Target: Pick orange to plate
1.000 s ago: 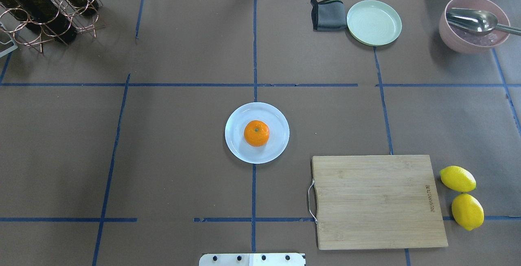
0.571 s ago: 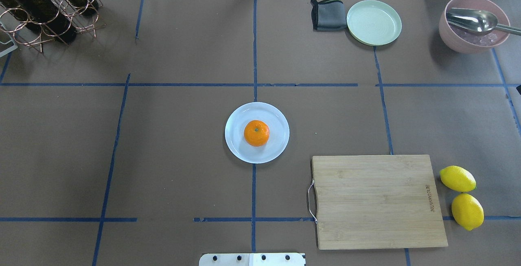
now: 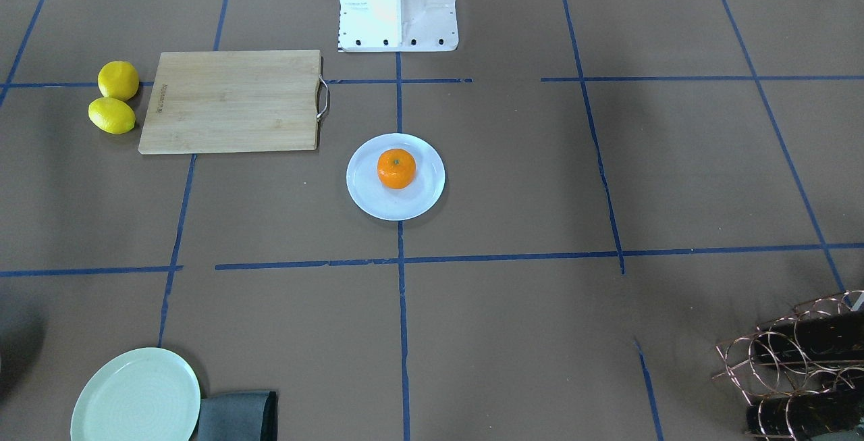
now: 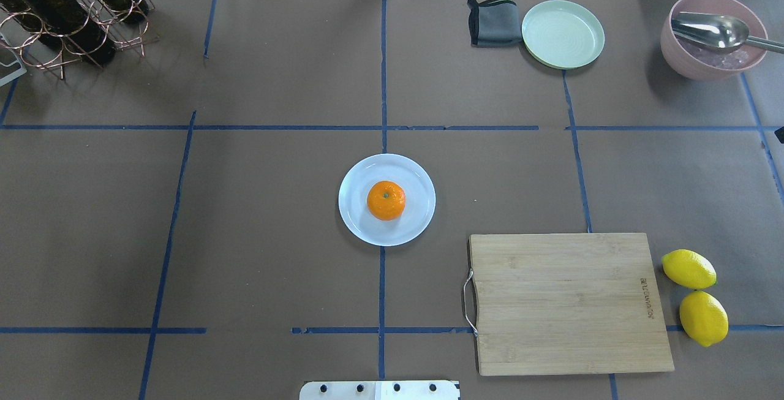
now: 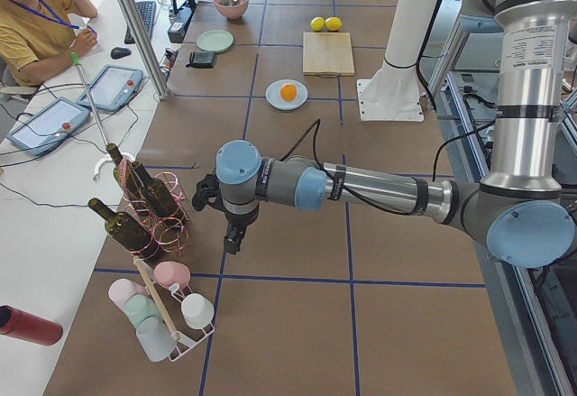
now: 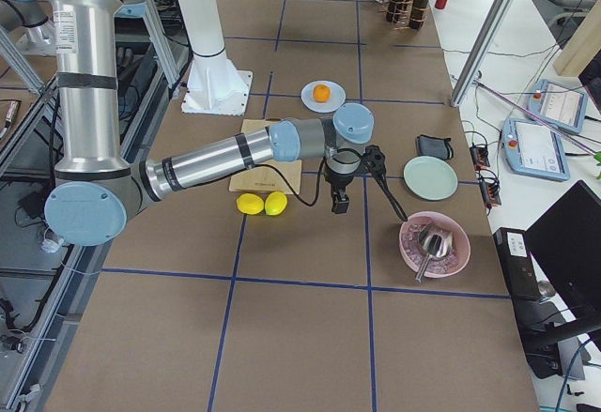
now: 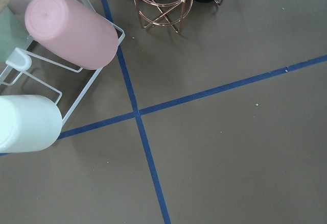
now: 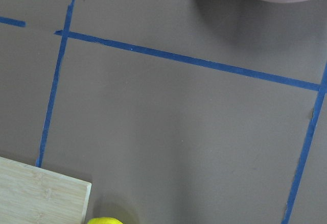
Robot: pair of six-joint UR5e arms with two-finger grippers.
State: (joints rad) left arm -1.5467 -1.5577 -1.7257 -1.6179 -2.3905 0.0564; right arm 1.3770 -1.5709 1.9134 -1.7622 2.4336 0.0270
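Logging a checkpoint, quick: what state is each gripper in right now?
Left gripper: open and empty.
Right gripper: open and empty.

Even, bright overhead light; soft shadows pool beside the pink bowl [image 4: 713,35] and wine rack [image 4: 73,14]; everything sharp.

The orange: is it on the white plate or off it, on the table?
On the plate. The orange sits near the middle of the pale bluish-white plate, inside its rim, stem dimple facing up.
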